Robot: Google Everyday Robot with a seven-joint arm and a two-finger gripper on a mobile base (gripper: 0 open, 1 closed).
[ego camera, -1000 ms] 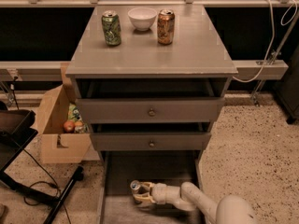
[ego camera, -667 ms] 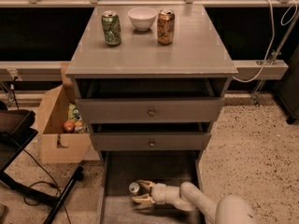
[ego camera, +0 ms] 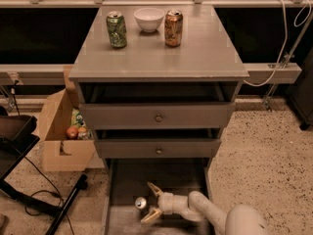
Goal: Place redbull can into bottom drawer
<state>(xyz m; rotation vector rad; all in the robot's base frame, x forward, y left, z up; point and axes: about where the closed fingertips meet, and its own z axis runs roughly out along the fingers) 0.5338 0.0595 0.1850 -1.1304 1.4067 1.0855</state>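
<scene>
The redbull can (ego camera: 141, 203), slim and silver with a shiny top, stands in the bottom drawer (ego camera: 113, 190), which is pulled out at floor level. My gripper (ego camera: 147, 203) reaches in from the lower right, low inside the drawer. Its fingers (ego camera: 155, 189) are spread wide, one behind the can and one in front of it, and neither presses on it. The can stands at the fingertips, just to their left.
A green can (ego camera: 116, 29), a white bowl (ego camera: 149, 19) and an orange-brown can (ego camera: 173, 28) stand on the cabinet top (ego camera: 195, 53). The two upper drawers (ego camera: 157, 116) are slightly open. A cardboard box (ego camera: 58, 126) with items and a dark stand sit on the floor to the left.
The fingers were partly open around the can; now they are spread apart and the can stands free in the drawer, slightly to the left of where it was.
</scene>
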